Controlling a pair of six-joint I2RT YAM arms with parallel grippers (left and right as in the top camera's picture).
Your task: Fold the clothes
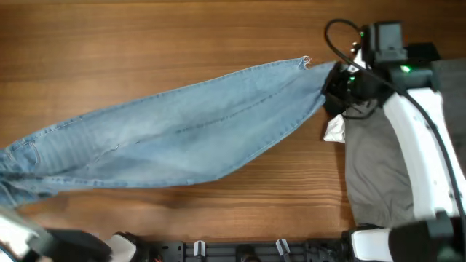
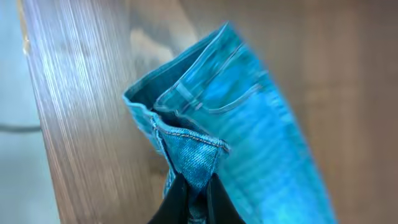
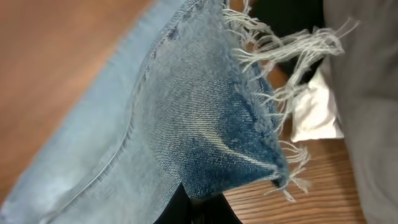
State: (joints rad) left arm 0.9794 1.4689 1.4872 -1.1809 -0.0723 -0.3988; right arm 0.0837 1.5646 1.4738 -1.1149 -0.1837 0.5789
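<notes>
Near left, my left gripper (image 2: 198, 186) is closed on the waistband of the light-blue jeans (image 1: 182, 131), which stretch above the wooden table (image 1: 145, 36) toward the far right. There my right gripper (image 3: 199, 196) pinches their frayed hem, just beside grey trousers (image 1: 378, 160) and a white piece (image 1: 335, 129).
</notes>
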